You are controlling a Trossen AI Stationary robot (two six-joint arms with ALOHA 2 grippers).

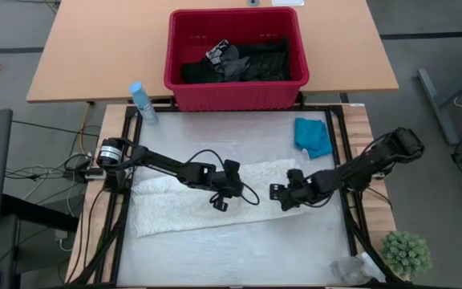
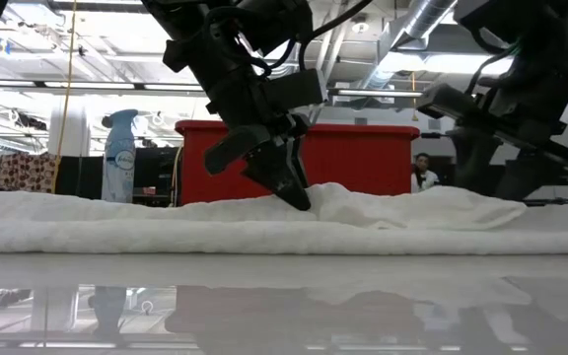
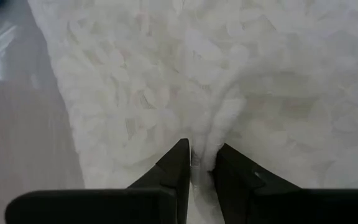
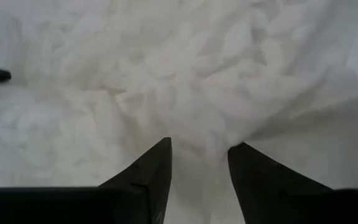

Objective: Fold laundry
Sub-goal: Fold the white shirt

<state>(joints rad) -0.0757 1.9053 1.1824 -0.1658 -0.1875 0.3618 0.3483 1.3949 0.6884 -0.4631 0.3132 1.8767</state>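
The white lacy garment lies spread across the table's middle, running from near left to far right. My left gripper sits at its middle, shut on a raised ridge of cloth. My right gripper is at the garment's right end, slanting down over bunched cloth, fingers apart. A small teal garment lies at the table's far right. Black garments fill the red basket. My left gripper pinches a narrow raised fold of the white garment between its two fingertips. It comes slanting down from the table's left. The rest of the garment lies rumpled on the table, with raised folds right of the pinch. My right gripper: I cannot tell whether its fingertips touch the cloth.
The red basket stands beyond the table's far edge. A blue spray bottle stands at the far left corner. A small green plant and a clear plastic thing sit at the near right corner. Bare table shows along the near edge.
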